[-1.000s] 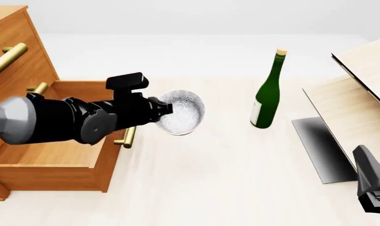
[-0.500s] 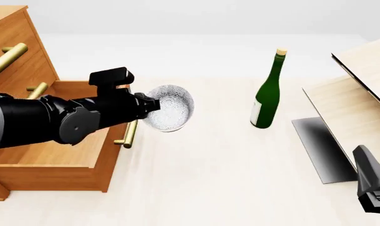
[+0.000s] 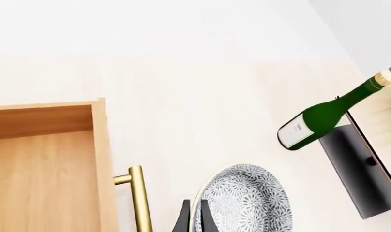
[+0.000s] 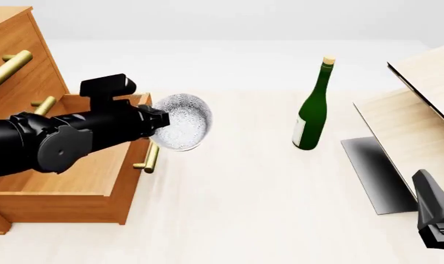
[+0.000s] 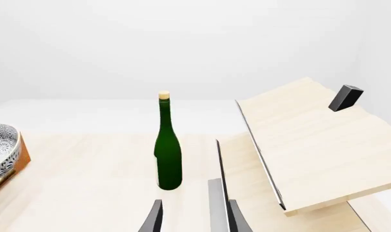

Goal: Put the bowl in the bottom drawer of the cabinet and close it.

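Gripper (image 4: 154, 122) of the left arm is pinching the bowl (image 4: 181, 128) by its rim, holding it tipped on edge in the air just right of the drawer (image 4: 75, 170), above the brass handle (image 4: 151, 158) on the drawer front. At far left the cabinet (image 4: 20, 66) is standing with its bottom drawer pulled out and its floor showing bare. Judging from this, the opening and the pick-up are done; still left are carrying the bowl leftward over the open box, setting it down, letting go, and pushing the drawer shut.

Being round, the bowl has no long axis; its mouth is facing sideways and toward the near side rather than up, so it will probably need levelling before it is put down. In the left wrist view the patterned inside of the bowl (image 3: 244, 200) is showing just beside the handle (image 3: 139, 195), outside the drawer wall.

Further right, a green bottle (image 4: 312, 107) is standing upright on the counter (image 4: 244, 209), well apart from the bowl. At far right a pale board structure (image 4: 416, 104) is leaning, and the right gripper (image 5: 194, 218) is hanging low at the near edge, fingers parted and holding nothing.
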Motion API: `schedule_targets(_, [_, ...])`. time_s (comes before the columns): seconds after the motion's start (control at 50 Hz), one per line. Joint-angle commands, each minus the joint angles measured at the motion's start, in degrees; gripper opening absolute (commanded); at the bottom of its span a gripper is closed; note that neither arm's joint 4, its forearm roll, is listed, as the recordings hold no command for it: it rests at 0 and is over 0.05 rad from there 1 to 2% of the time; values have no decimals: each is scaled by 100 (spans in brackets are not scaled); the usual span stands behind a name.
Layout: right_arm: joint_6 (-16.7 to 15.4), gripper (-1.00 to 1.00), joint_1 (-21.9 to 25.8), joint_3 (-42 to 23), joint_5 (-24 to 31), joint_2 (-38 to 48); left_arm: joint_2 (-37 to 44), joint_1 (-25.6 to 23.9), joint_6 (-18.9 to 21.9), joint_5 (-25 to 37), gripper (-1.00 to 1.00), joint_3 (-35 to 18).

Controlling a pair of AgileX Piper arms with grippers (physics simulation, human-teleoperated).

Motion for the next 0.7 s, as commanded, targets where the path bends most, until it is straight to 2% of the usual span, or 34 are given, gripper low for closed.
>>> schedule_targets(0.02, [0, 100, 0, 0, 0, -1, -334, 157, 70, 66, -100, 107])
schedule_targets(0.36, [-1, 100, 0, 0, 0, 0, -871, 523, 168, 217, -100, 359])
schedule_targets(0.7, [0, 100, 1, 0, 0, -1, -1166, 921, 366, 385, -100, 376])
